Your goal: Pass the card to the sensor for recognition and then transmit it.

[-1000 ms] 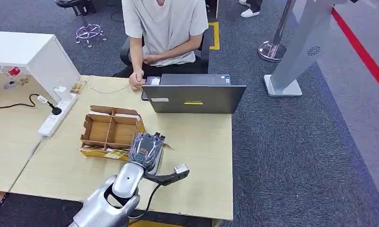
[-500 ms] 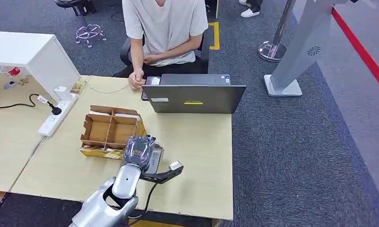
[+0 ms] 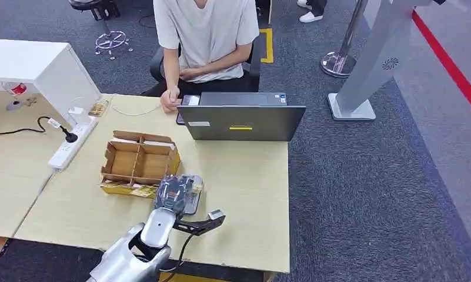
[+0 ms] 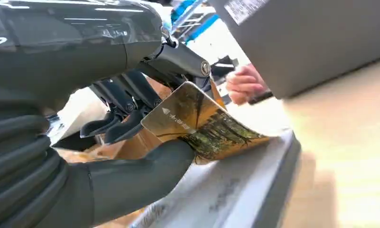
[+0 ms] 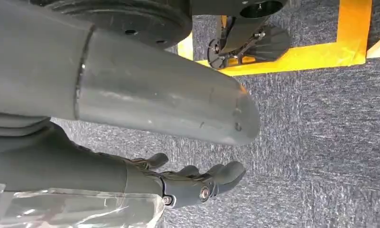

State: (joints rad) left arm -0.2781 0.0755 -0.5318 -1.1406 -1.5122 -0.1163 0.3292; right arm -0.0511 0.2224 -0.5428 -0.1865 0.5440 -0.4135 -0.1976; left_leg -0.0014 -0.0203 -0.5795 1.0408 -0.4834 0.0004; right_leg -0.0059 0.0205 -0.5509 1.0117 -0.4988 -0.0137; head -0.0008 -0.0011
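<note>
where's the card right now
The card is pinched in the left hand, low over the grey sensor pad on the table, just right of the cardboard box.

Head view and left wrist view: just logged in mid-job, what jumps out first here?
The robot's left hand near the wooden table's front edge pinches a yellow-brown printed card over a flat grey sensor pad. Just behind it lies a divided brown cardboard box, and a person in a pale shirt sits across the table behind a dark grey laptop.
</note>
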